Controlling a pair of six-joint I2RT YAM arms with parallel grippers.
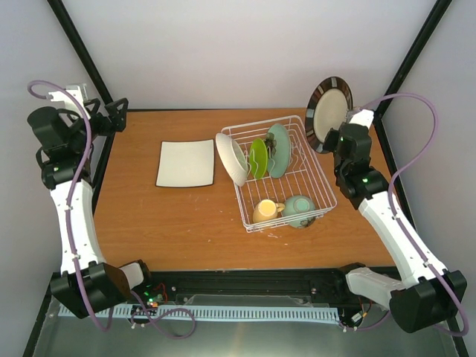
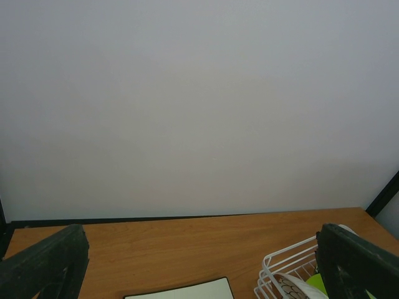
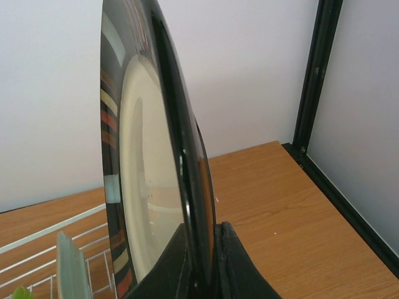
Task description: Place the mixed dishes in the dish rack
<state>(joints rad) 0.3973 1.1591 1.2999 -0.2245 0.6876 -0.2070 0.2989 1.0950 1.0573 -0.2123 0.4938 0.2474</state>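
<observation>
While my right hand (image 3: pixel 202 261) clamps the dark striped-rim round plate (image 1: pixel 329 111) upright near the white wire dish rack (image 1: pixel 286 222) (plate top cropped at my wrist), my left hand (image 1: pixel 113 116) gapes empty.

Dish inventory
One dark-rimmed plate (image 1: pixel 330 111), two other round plates (image 1: pixel 232 158) (image 1: pixel 258 158) (image 1: pixel 279 149), one square plate (image 1: pixel 185 163), one mug (image 1: pixel 265 210), one bowl (image 1: pixel 300 209), one rack (image 1: pixel 297 178).
</observation>
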